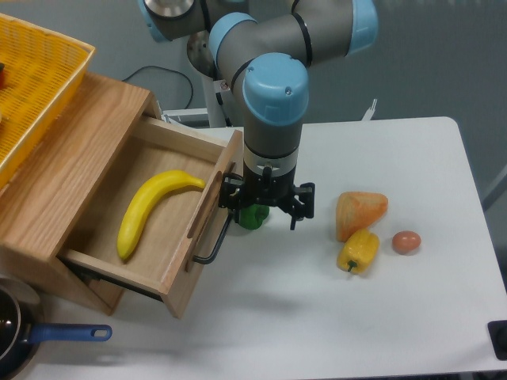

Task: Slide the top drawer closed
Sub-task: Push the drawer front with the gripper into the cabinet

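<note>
The top drawer (150, 229) is a light-oak box pulled well out of its cabinet, with a yellow banana (150, 207) lying inside. Its front panel (204, 226) carries a raised wooden strip and a black bar handle (212, 242). My gripper (264, 212) hangs just right of the panel, open, with nothing between its fingers. Its left finger (228, 199) sits against the panel's upper right end, above the handle.
A green object (253, 216) stands on the table behind the gripper. An orange wedge (360, 211), a yellow pepper (358, 250) and a brown egg (405, 242) lie to the right. A yellow basket (32, 87) rests on the cabinet (63, 170). A blue-handled pan (32, 336) sits at the lower left.
</note>
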You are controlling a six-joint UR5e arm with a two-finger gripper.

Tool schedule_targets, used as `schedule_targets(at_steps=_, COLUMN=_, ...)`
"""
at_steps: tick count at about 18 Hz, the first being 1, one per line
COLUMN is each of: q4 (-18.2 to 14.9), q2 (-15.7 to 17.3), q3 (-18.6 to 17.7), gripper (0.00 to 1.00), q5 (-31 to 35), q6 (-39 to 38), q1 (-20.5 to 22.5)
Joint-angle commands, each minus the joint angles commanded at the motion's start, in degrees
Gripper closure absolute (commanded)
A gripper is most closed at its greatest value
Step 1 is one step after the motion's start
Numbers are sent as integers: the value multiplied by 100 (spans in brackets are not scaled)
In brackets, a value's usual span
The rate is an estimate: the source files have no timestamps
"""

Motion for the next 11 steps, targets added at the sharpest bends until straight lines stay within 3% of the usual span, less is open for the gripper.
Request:
schedule_targets(at_steps=4, q4=-193, q2=17, q3=0, gripper=0, q5=0, q6=0, q1=-27)
schedule_targets(at_steps=11, q4=-247, q2=35, q3=-44, gripper=0, q5=9, q6=0, q1=-167)
